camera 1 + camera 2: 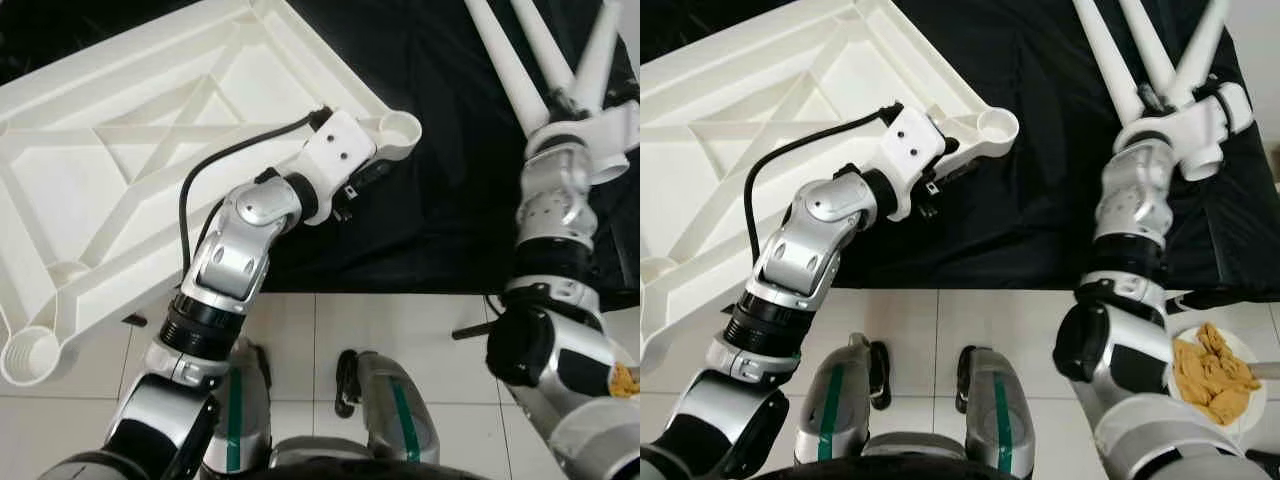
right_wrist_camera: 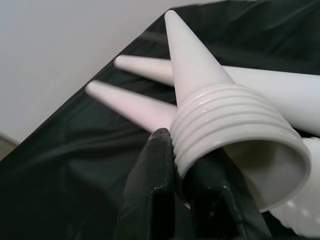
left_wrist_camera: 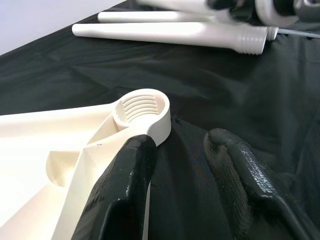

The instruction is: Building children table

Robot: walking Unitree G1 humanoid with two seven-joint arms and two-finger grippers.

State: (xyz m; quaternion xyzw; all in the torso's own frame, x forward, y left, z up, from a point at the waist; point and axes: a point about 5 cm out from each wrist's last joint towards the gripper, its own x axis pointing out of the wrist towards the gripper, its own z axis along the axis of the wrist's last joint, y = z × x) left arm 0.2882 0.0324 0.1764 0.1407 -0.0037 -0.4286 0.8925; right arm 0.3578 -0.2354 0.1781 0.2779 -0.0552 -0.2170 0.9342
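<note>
Two arms are up over a black cloth (image 1: 440, 200) that covers a low surface in front of me. A big white tabletop (image 1: 130, 150) lies upside down on the left, with ribs crossing its underside. Part of it rests on the cloth and part hangs out over the white tiled floor (image 1: 390, 320). It has a round socket (image 1: 400, 130) at its far right corner and one more socket (image 1: 30, 355) at the near left corner.

My left gripper (image 3: 175, 165) is at the far right corner of the tabletop, just on the near side of that socket. Its fingers (image 3: 125, 190) are spread apart. One finger lies against the edge of the tabletop right by the socket, and the other is over bare cloth. In the left wrist view I see screw grooves inside the socket.

My right gripper (image 2: 182, 200) is on the far right, at the pile of white legs (image 1: 530, 50). It has pinched the rim of one leg (image 2: 220, 125) at the wide, open end. One finger is outside the rim and the other looks to be inside. That end has screw ridges around it, and the leg gets thin toward a point. Two more legs (image 2: 145, 105) lie on the cloth just past it.

Near my right arm, on the floor side, is a white plate (image 1: 1185, 385) with a brown crumpled thing (image 1: 1215, 375) on it. I see my own legs and feet (image 1: 980, 380) on the tiles below.
</note>
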